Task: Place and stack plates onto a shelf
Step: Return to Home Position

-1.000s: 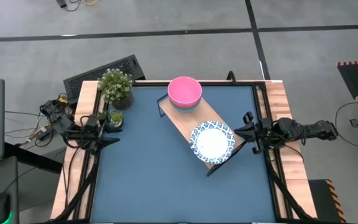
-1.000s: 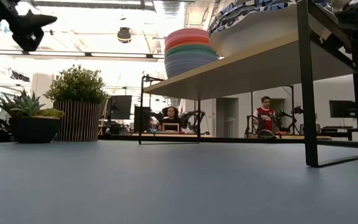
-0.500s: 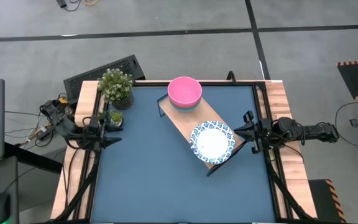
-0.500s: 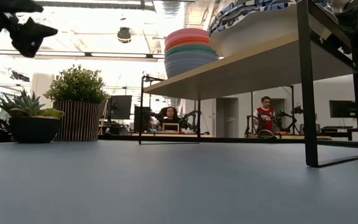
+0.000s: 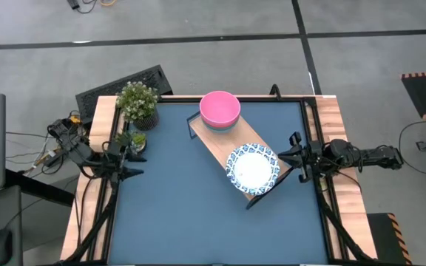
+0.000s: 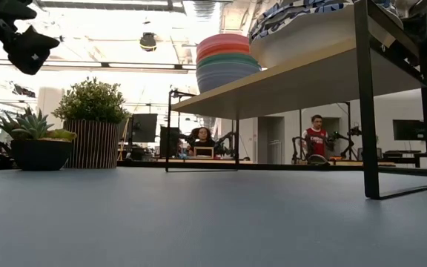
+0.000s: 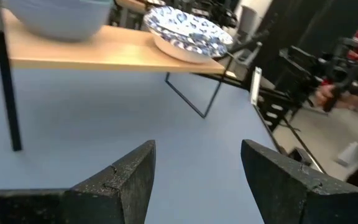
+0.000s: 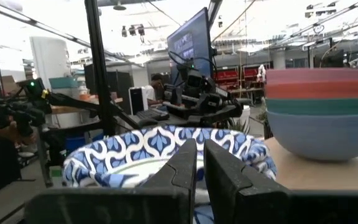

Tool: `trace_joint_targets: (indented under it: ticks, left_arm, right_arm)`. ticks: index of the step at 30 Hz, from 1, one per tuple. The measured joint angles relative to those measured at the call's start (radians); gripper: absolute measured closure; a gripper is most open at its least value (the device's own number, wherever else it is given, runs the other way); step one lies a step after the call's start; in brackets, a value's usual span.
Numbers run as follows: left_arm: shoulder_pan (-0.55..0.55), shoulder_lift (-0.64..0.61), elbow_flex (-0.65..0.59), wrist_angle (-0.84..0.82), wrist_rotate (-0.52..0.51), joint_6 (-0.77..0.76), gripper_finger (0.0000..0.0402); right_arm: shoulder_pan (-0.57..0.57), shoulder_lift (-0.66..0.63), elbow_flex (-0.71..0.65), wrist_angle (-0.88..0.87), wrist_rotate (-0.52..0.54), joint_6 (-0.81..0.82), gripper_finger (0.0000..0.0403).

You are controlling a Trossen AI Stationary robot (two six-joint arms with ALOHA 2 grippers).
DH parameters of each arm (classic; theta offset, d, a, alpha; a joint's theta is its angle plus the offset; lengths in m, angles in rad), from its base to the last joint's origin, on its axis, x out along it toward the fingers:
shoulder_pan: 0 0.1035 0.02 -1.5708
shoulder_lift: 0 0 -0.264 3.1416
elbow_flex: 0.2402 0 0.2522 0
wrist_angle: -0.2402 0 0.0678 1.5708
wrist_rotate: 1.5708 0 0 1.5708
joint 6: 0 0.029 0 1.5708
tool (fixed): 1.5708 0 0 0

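over at three o'clock on the table, the plates sit nested in one stack on the near end of the shelf, blue rims lined up, and every plate i can see is in that pile. the bowls hold the other end at twelve o'clock, well apart from them, so each pile has its own stretch of board. note the plates are wider than the board and overhang it on both sides; nesting them square looks like what keeps them steady up there. right gripper hovers just beside the stack at its three o'clock side, fingers pinched together on nothing, plates dead ahead in its wrist view. closed and slim like that, i'd say it can back away without snagging a rim, and that rim is the one thing to watch: a nudge on an overhanging stack could tip it. left gripper hangs at the nine o'clock edge, beside the small succulent, fingers spread wide and empty, raised above the table, looking across at the shelf from well clear. stacking reads as done; what's left is both arms tucking home.
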Motion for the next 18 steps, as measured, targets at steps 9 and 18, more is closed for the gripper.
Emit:
trace_joint_targets:
  ticks: [9, 18]
  left_arm:
    - [0.000, -0.002, -0.128, 0.139, 0.065, 0.069, 0.0180]
    - [-0.020, 0.006, -0.292, 0.393, 0.410, 0.116, 0.0180]
  right_arm:
    - [0.000, 0.000, 0.000, -0.076, 0.001, 0.000, 0.0345]
    - [0.000, 0.000, 0.000, -0.102, 0.003, 0.003, 0.0345]
